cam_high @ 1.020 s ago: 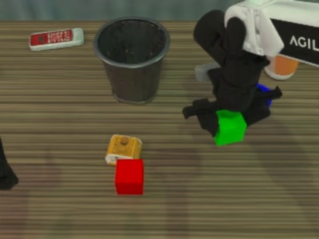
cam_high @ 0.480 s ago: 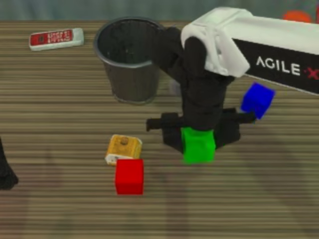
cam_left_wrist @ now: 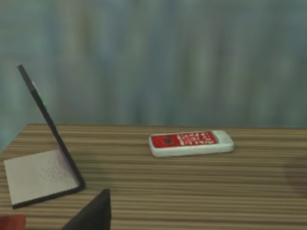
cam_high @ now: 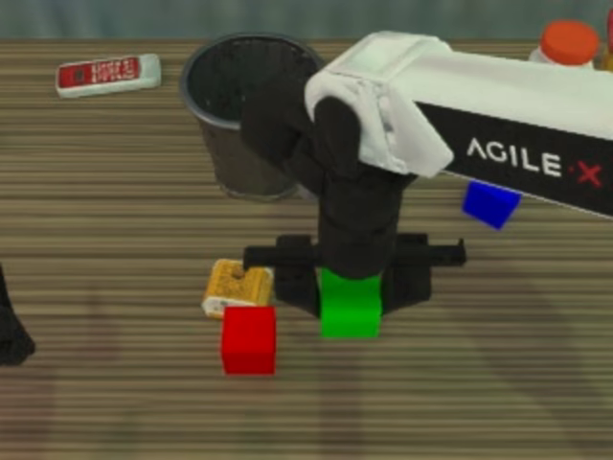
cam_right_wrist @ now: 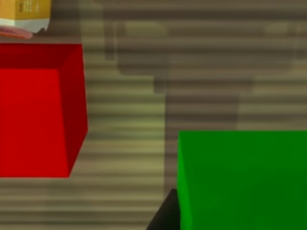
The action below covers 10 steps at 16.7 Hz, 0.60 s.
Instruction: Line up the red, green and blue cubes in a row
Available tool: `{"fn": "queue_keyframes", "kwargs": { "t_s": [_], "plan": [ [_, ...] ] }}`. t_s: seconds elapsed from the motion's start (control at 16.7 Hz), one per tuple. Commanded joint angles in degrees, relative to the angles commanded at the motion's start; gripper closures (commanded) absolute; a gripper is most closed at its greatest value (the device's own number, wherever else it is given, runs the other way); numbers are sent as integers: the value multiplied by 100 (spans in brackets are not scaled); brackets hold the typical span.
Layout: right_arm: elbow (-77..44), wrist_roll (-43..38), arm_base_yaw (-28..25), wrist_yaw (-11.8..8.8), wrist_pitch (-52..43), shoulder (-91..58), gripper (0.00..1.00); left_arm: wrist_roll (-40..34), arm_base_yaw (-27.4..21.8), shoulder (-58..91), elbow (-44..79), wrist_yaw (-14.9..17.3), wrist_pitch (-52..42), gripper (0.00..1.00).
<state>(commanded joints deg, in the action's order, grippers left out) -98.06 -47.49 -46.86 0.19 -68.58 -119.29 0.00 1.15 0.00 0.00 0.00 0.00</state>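
My right gripper point(cam_high: 351, 287) is shut on the green cube point(cam_high: 350, 309), holding it just right of the red cube point(cam_high: 249, 339) with a narrow gap between them. In the right wrist view the green cube point(cam_right_wrist: 240, 177) fills the near corner with one dark fingertip point(cam_right_wrist: 165, 213) against its side, and the red cube point(cam_right_wrist: 38, 110) stands on the table beside it. The blue cube point(cam_high: 491, 204) lies farther right, partly under the right arm. My left gripper point(cam_high: 10, 335) is parked at the table's left edge.
A small yellow-orange box point(cam_high: 237, 286) touches the red cube's far side. A dark bin point(cam_high: 251, 96) stands behind, with a red-and-white remote point(cam_high: 107, 74) to its left. An orange-capped bottle point(cam_high: 567, 43) is at the back right. A grey laptop point(cam_left_wrist: 41, 167) shows in the left wrist view.
My right gripper has carried the green cube leftward and nearer the front, from beside the blue cube to a spot close to the red cube. The left arm has not moved.
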Motion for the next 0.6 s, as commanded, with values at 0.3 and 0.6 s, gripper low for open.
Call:
{"fn": "queue_keyframes", "kwargs": {
  "t_s": [0.3, 0.6],
  "plan": [
    [313, -9, 25, -2, 436, -130, 100, 0, 0, 0, 0, 0, 0, 0],
    [957, -15, -7, 3, 1366, -395, 100, 0, 0, 0, 0, 0, 0, 0]
  ]
}}
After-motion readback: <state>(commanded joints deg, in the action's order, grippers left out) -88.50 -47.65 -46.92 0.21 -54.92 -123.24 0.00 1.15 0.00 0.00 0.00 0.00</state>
